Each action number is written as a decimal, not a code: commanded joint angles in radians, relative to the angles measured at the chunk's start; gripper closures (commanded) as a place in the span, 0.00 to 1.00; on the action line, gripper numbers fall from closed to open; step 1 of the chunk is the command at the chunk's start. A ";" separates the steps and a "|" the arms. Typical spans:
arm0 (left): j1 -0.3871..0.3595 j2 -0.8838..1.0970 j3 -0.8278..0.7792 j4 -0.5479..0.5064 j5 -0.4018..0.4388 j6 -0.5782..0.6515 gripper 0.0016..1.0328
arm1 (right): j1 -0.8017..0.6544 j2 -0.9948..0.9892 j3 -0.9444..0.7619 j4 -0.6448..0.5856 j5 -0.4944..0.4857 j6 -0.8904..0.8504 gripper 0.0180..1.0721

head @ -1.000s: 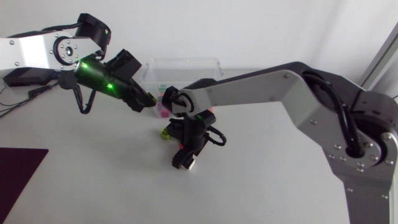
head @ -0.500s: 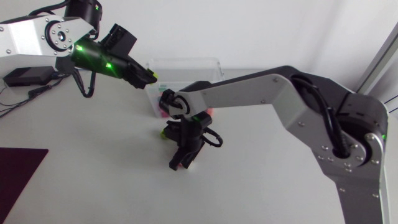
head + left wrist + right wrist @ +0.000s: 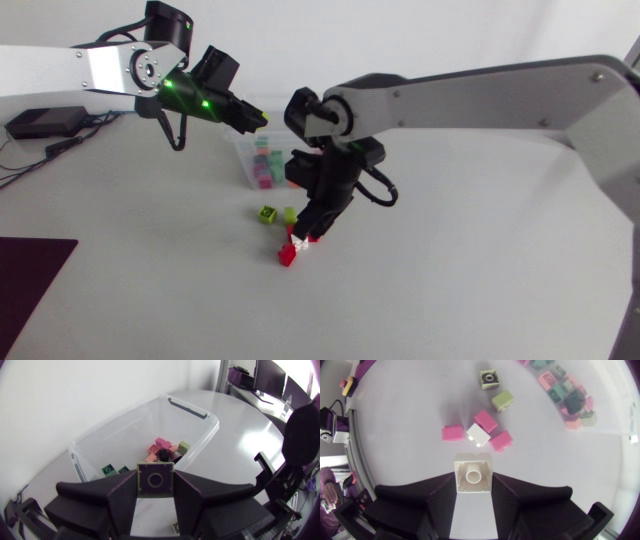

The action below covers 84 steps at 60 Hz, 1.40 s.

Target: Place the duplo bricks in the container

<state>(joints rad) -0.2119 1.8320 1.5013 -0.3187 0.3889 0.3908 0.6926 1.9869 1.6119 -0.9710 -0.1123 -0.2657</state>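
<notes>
The clear container at the table's back holds several coloured bricks. My left gripper hovers over the container's left rim, shut on a pale yellow brick; the left wrist view shows the container under it. My right gripper hangs above loose bricks on the table, shut on a white brick. Under it lie a pink brick, another white brick and two red bricks. Two green bricks lie nearer the container.
A red brick lies on the table in front of the right gripper. A dark mat covers the front left corner. A black box with cables sits at the far left.
The right gripper has shut on the white brick and risen from the table with it. My left arm has swung up and right, carrying its brick over the container's rim.
</notes>
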 commanded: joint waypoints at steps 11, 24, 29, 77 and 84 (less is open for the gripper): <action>-0.007 0.122 0.126 0.095 0.010 -0.125 0.56 | -0.061 -0.057 0.034 -0.031 -0.027 -0.026 0.84; -0.007 0.024 -0.012 0.225 -0.031 -0.129 0.04 | -0.130 -0.073 0.144 -0.025 -0.050 -0.033 0.84; -0.004 -0.063 -0.112 0.231 -0.033 -0.081 0.04 | -0.160 -0.077 0.194 -0.005 -0.075 -0.033 0.84; -0.121 0.125 -0.273 -0.042 -0.199 0.100 0.05 | -0.255 0.124 0.453 0.259 -0.142 0.034 0.84; -0.122 0.179 -0.239 -0.042 -0.223 0.056 0.06 | -0.255 0.139 0.454 0.296 -0.142 0.049 0.84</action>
<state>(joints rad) -0.3325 1.9720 1.2217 -0.3546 0.1772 0.4889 0.4419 2.0895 2.0384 -0.6949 -0.2443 -0.2443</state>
